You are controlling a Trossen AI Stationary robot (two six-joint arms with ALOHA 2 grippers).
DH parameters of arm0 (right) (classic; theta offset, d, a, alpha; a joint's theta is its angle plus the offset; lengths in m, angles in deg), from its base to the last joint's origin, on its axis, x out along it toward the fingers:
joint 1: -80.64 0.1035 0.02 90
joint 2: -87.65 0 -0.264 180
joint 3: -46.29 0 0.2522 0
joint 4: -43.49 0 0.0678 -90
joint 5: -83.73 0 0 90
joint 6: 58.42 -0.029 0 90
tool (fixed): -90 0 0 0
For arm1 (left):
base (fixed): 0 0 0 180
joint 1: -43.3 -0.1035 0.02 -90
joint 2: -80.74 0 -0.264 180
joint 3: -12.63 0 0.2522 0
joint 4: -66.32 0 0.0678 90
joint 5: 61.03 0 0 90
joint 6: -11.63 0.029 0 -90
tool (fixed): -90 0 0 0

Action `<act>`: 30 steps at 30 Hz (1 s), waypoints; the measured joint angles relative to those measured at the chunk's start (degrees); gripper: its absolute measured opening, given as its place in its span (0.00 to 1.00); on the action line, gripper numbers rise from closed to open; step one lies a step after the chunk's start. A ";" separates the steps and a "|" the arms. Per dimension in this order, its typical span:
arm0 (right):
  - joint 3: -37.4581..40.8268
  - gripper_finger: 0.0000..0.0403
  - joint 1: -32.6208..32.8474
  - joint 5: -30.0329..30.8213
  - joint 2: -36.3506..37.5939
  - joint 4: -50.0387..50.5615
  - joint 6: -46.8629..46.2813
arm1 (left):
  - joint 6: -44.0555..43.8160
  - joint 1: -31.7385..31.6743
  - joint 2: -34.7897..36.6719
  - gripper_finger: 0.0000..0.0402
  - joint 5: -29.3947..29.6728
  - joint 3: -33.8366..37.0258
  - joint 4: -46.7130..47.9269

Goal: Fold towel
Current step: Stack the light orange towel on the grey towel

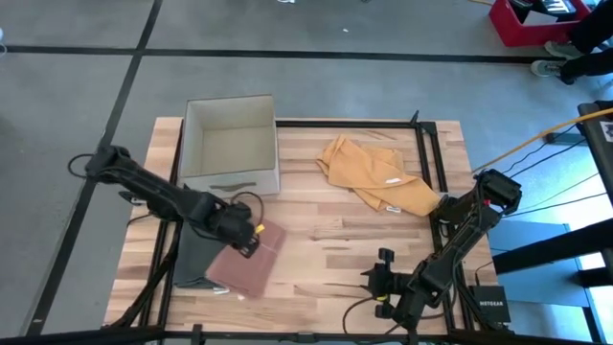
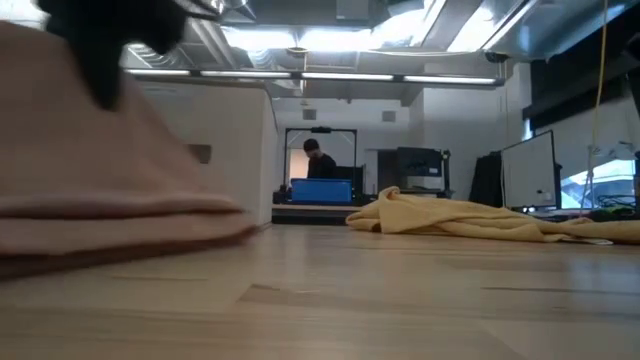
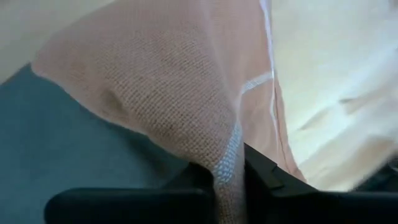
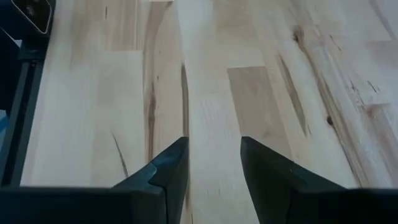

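Note:
A pink knitted towel (image 1: 257, 261) lies near the table's front left, partly over a dark grey-teal cloth (image 1: 194, 259). In the low view the pink towel (image 2: 100, 200) shows stacked layers resting on the wood. My left gripper (image 1: 245, 236) stands over the towel's far left part, shut on it. A crumpled yellow towel (image 1: 374, 174) lies at the back right. My right gripper (image 1: 381, 283) hovers open over bare wood near the front edge, with nothing between its fingers (image 4: 212, 149). My left gripper pinches a gathered fold of the pink towel by its white-striped edge (image 3: 229, 163) between its two fingers. The fingers come from above, pointing steeply down. The cloth rises to the fingers in a peak, while the rest lies on the table and on the dark cloth (image 3: 68, 149).
An open beige box (image 1: 230, 144) stands at the back left, just beyond the left arm. A black frame rail (image 1: 426, 163) runs along the table's right side. Bare wood lies between the pink towel and my right gripper.

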 joint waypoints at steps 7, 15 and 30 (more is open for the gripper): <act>0.00 0.37 0.02 -0.18 0.00 -0.09 0.04 | -16.55 7.40 5.37 0.08 1.17 0.00 15.43; 0.00 0.37 0.02 -0.20 0.00 -0.35 0.07 | -28.71 15.84 7.82 0.08 1.27 0.00 24.06; 0.00 0.37 0.00 0.28 0.09 -1.25 0.13 | -24.63 18.72 7.87 0.08 0.52 6.24 25.42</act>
